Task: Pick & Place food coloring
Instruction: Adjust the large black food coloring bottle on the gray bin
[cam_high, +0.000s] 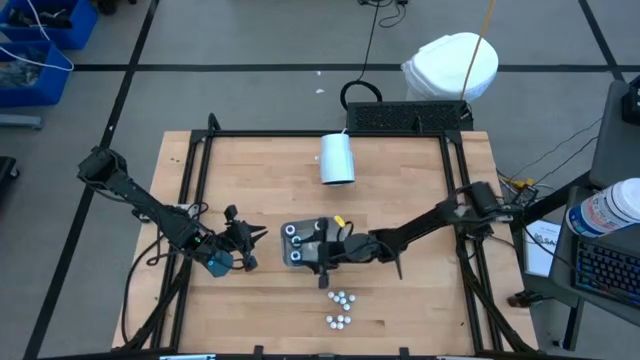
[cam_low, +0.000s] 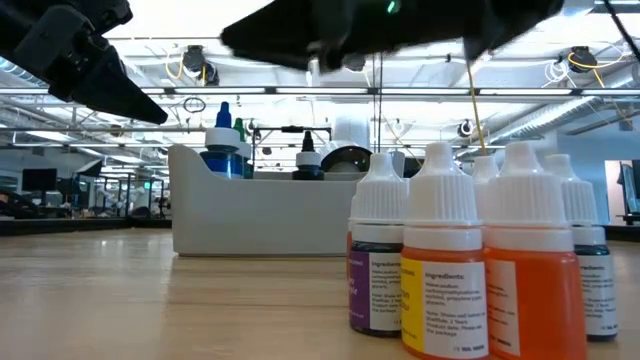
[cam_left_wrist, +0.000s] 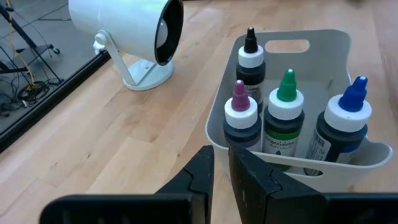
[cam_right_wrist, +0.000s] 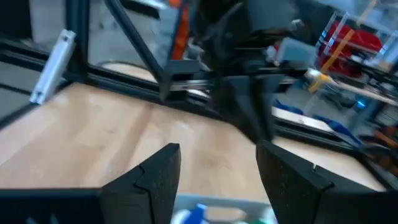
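Right gripper (cam_high: 322, 262) hovers over the gray tray (cam_high: 293, 243) mid-table, fingers spread apart and holding nothing. Four food coloring bottles (cam_left_wrist: 287, 112) stand upright in that tray, right beneath it. A cluster of small bottles (cam_high: 340, 308) sits at the gripper's six o'clock, near the front edge. Left gripper (cam_high: 250, 247) waits at the tray's nine o'clock, fingers nearly together, empty.

Dark jointed arms, wedge-shaped black fingers (cam_right_wrist: 155, 180)
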